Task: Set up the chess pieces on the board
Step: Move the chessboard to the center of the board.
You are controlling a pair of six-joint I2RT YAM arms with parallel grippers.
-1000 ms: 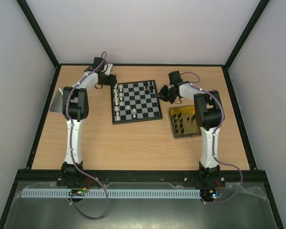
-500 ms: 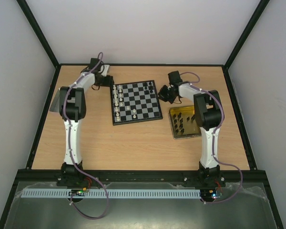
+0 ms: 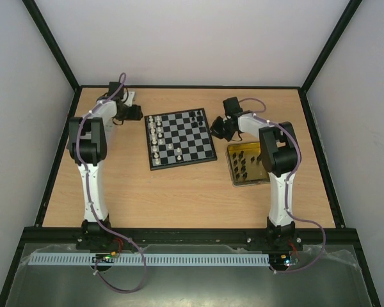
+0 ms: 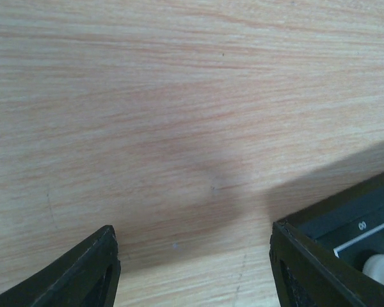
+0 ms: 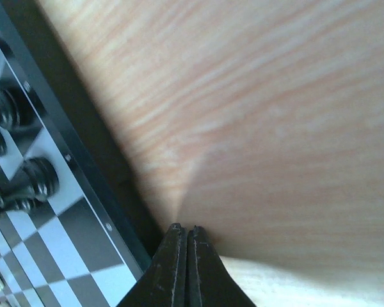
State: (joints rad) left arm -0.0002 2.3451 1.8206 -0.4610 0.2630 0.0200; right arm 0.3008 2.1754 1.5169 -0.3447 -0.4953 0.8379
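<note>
Two claws: you see nothing gripped in either.
Left claw (image 4: 192, 238): spread wide over bare desk (image 4: 179, 96), just beside the board (image 3: 183, 162) corner.
Right claw (image 5: 184, 231): tips pressed together, at the board's right edge.
Chess pieces (image 3: 156, 134): white ones along the board's left columns.
</note>
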